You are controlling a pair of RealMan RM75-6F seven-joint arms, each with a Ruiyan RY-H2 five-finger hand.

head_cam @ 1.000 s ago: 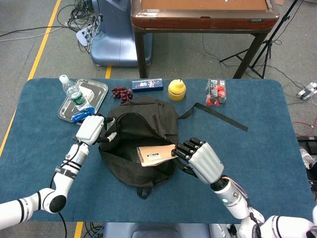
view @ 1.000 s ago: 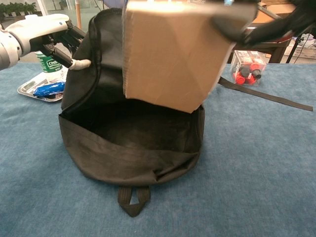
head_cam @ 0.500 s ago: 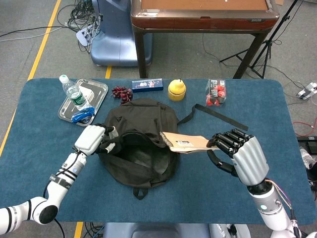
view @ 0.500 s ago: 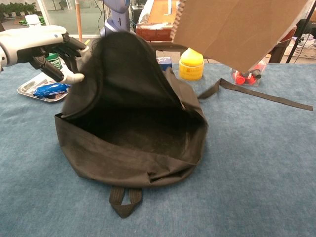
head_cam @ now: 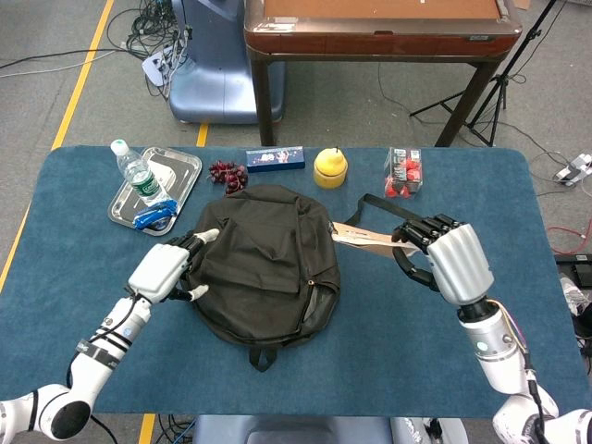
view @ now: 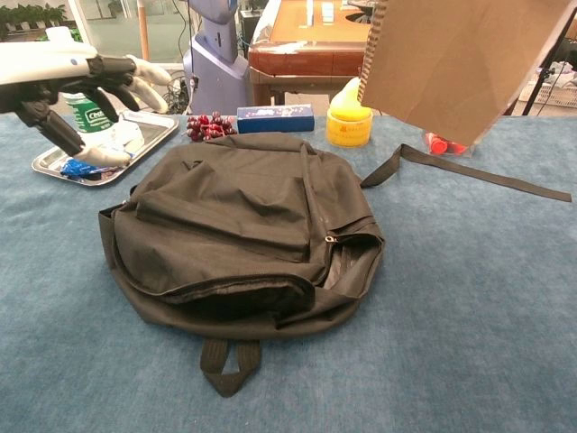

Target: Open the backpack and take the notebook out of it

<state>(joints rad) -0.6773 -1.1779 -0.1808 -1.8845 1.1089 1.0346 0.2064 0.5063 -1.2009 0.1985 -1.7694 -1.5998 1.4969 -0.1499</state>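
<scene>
Head view: blue table (head_cam: 83,361). Upper left, metal tray (head_cam: 180,166) with water bottle (head_cam: 137,173) and blue packet (head_cam: 153,218). Along the far edge, grapes (head_cam: 227,173), blue box (head_cam: 275,159), yellow jar (head_cam: 330,168), clear box of red pieces (head_cam: 403,173). Centre, black backpack (head_cam: 268,259), flap slumped, zip gaping at lower right, strap (head_cam: 412,219) trailing right. Left hand (head_cam: 166,270), fingers spread, holding nothing, just beside the backpack's left edge. Right hand (head_cam: 444,254) holds the brown notebook (head_cam: 365,240) upright, right of the backpack. Bare cloth lower left and right.

Chest view: notebook (view: 455,59) upper right, aloft, spiral edge leftward, hiding the clear box. Left hand (view: 63,86) upper left, above the tray.
</scene>
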